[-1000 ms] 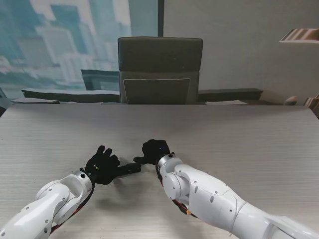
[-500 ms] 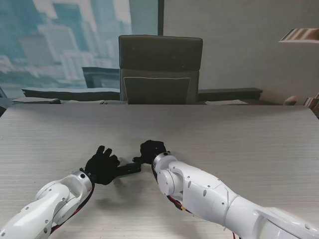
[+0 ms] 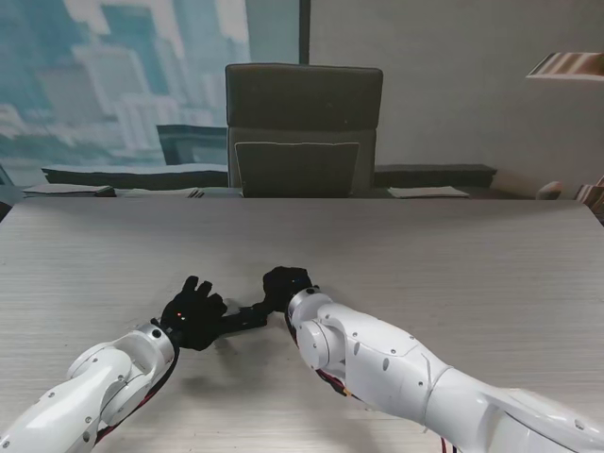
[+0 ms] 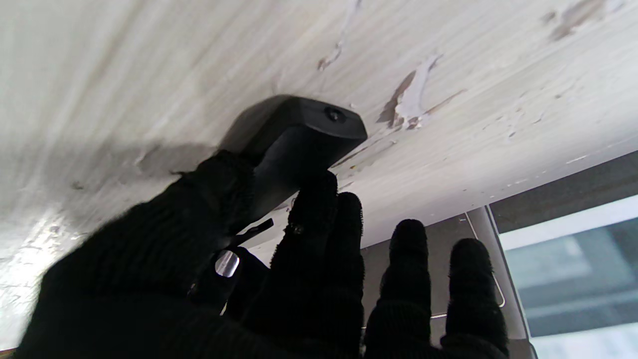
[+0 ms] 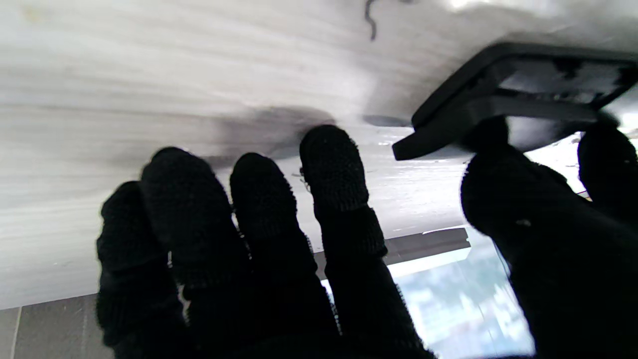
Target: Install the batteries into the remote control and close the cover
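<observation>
Stand view | left hand (image 3: pixel 193 316) grips remote control (image 3: pixel 243 318) | right hand (image 3: pixel 286 285) touching it

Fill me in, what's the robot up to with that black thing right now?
Both gloved hands are on a black remote control near the middle of the table. The left hand grips one end; its wrist view shows thumb and fingers around the body. The right hand is at the other end, thumb on the edge by what looks like the open battery bay, other fingers spread. No batteries or cover can be made out.
</observation>
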Available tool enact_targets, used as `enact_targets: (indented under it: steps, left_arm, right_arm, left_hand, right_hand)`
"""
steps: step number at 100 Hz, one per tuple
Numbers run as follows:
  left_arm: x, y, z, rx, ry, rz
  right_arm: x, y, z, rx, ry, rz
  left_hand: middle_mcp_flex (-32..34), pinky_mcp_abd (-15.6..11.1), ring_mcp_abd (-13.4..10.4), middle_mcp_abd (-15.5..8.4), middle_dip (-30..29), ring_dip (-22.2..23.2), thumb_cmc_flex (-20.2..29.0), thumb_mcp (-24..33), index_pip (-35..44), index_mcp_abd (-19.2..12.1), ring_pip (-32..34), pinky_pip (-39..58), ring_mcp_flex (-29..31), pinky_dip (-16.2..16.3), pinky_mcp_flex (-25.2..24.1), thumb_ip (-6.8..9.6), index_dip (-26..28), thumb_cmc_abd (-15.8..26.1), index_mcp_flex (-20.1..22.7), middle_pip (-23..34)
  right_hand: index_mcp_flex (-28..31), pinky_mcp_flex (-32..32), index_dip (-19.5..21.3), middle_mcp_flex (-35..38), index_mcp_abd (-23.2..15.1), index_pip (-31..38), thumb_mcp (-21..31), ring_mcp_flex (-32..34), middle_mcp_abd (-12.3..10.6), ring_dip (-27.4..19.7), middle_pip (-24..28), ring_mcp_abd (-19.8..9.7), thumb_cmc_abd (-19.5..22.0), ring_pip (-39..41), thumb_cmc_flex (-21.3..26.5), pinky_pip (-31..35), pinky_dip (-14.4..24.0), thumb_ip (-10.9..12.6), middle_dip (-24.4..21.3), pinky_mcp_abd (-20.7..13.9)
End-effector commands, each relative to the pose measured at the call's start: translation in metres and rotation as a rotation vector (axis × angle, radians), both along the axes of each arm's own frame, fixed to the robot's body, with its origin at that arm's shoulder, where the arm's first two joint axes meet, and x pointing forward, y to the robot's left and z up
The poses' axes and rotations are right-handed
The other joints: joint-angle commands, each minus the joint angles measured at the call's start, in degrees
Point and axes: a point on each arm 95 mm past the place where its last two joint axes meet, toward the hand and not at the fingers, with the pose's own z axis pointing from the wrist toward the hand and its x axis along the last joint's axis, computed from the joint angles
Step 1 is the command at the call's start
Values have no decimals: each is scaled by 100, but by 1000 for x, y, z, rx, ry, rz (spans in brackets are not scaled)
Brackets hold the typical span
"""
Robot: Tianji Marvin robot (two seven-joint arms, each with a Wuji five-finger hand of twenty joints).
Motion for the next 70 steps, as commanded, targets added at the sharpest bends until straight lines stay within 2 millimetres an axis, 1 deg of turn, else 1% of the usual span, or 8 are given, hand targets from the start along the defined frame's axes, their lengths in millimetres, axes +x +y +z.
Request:
enact_targets:
  steps: [1, 34, 49, 52, 55, 64, 69, 70]
  left_arm:
    - [-14, 7, -26, 41, 83, 16]
    - [-14, 7, -26, 41, 85, 16]
    - [-14, 7, -26, 41, 84, 16]
    - [-14, 7, -26, 41, 84, 16]
    - [-14, 7, -26, 40, 84, 16]
    - [-14, 7, -26, 40, 83, 16]
    - [-14, 7, -26, 40, 83, 16]
    - [-14, 7, -26, 40, 83, 16]
  right_arm:
    - [-9, -3, -14, -17, 37, 11]
    - [-12, -7, -21, -27, 45, 18]
    - [-13, -9, -25, -38, 48, 18]
    - [-13, -10, -26, -39, 48, 16]
    - [-13, -11, -26, -39, 48, 14]
    - [-13, -13, -27, -45, 41, 11]
    - [-13, -14, -27, -47, 36, 9]
    - [-13, -15, -27, -47, 35, 9]
  left_hand:
    - [-85, 34, -82, -82, 64, -17, 775, -226, 1151, -1828, 97, 105, 55, 53, -29, 189, 466, -132, 292, 94]
    - [-91, 28, -84, -85, 63, -18, 772, -221, 1146, -1800, 95, 100, 52, 51, -34, 188, 462, -132, 289, 92]
    - [-91, 27, -92, -85, 63, -19, 770, -219, 1147, -1809, 94, 99, 47, 51, -36, 188, 462, -134, 294, 91]
    - [-94, 28, -88, -90, 63, -19, 771, -219, 1148, -1819, 94, 99, 49, 51, -36, 188, 463, -134, 296, 90]
    - [-92, 28, -96, -89, 64, -18, 771, -219, 1148, -1823, 97, 99, 54, 51, -36, 188, 463, -133, 297, 92]
    - [-93, 30, -81, -85, 64, -19, 771, -217, 1150, -1824, 94, 98, 51, 50, -36, 188, 465, -136, 296, 92]
    - [-91, 30, -84, -89, 64, -19, 771, -216, 1152, -1827, 94, 98, 51, 50, -36, 188, 465, -136, 299, 93]
    - [-91, 30, -90, -89, 64, -19, 771, -216, 1152, -1827, 94, 98, 52, 50, -36, 188, 465, -136, 300, 93]
  right_hand:
    - [-193, -80, -220, -51, 56, -476, 195, -2, 140, 29, 55, -24, -416, -11, 244, 41, 11, 22, 87, 109]
    - [-302, -132, -262, -86, 46, -505, 454, -30, 74, 27, 38, -100, -755, -108, 388, 0, -41, -28, 50, 61]
    - [-293, -132, -277, -56, 34, -475, 654, 22, 37, 18, 40, -157, -893, -134, 600, 3, -53, -30, 38, 56]
    - [-316, -132, -407, -44, 20, -459, 706, 39, 34, 15, 44, -162, -945, -145, 694, 5, -64, -182, 30, 53]
    - [-372, -131, -865, -41, 23, -219, 743, 52, 30, 10, 48, -171, -997, -145, 772, 13, -89, -380, 18, 45]
    - [-468, -110, -1236, -36, -2, 29, 791, 68, 5, 4, 55, -199, -1099, -146, 963, 15, -113, -671, 15, 4]
    - [-505, -92, -1317, -27, -12, 109, 801, 85, 1, 3, 59, -206, -1123, -144, 1041, 22, -115, -729, 15, -4]
    - [-533, -91, -1454, -26, -12, 217, 827, 87, -5, -1, 62, -208, -1145, -142, 1066, 24, -121, -778, 13, -5]
